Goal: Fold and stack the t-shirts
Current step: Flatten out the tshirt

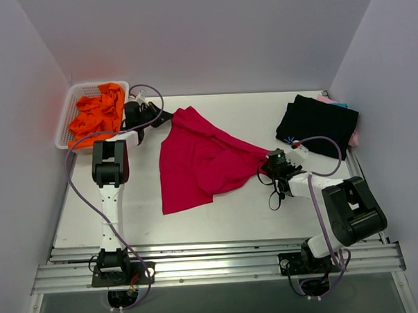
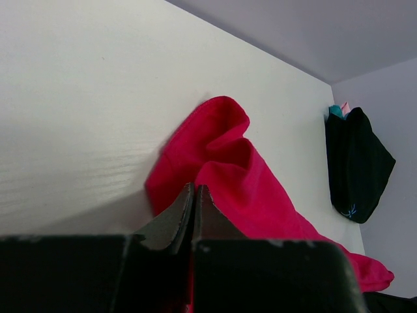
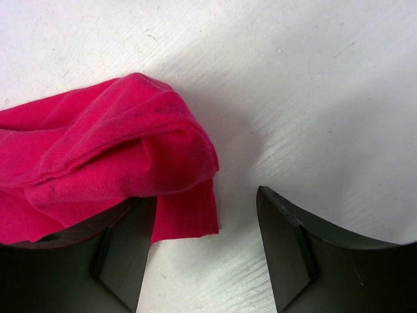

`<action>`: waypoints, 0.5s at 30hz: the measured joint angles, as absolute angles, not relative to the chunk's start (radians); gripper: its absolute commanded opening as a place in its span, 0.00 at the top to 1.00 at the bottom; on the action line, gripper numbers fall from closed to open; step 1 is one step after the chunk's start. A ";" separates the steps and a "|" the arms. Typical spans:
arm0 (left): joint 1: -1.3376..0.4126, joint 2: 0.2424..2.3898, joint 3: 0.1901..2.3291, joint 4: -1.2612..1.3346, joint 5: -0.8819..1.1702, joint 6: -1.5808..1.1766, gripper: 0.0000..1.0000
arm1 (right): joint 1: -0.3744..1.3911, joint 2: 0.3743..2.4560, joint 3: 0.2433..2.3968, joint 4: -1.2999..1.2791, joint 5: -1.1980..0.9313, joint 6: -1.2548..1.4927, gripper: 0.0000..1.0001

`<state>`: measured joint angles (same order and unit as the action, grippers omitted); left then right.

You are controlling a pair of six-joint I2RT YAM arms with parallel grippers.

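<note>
Leaving black tee (image 1: 317, 126) folded at the table's (image 1: 242, 117) far-right corner, tackled unfolded red tee (image 1: 195, 164): left gripper (image 2: 194, 202) pinching it, right gripper (image 3: 208, 202) spread astride its edge.

White table (image 1: 249, 113), red tee (image 1: 195, 164) (crumpled), basket (image 1: 64, 128)

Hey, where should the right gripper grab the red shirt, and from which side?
I'd take the bunched right-hand tip of the red shirt, where the cloth folds into a thick raised roll that probably pinches easily. Come in from the right over the bare table. The right gripper stands open there, one finger beside the fold. The left gripper pinches the opposite corner.
</note>
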<state>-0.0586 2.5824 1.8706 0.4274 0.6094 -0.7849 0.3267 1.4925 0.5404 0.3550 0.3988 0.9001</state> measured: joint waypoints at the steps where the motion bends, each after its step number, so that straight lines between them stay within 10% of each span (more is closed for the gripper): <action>1: -0.059 2.582 1.871 0.428 0.609 -0.785 0.98 | 0.327 1.495 0.540 0.359 0.399 0.899 0.42; 15: -0.057 2.582 1.871 0.430 0.612 -0.799 0.98 | 0.327 1.552 0.576 0.383 0.394 0.884 0.67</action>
<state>-0.0574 2.5824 1.8706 0.4305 0.6117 -0.7986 0.3275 1.5524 0.5758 0.3832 0.3939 0.8837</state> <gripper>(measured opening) 0.040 0.337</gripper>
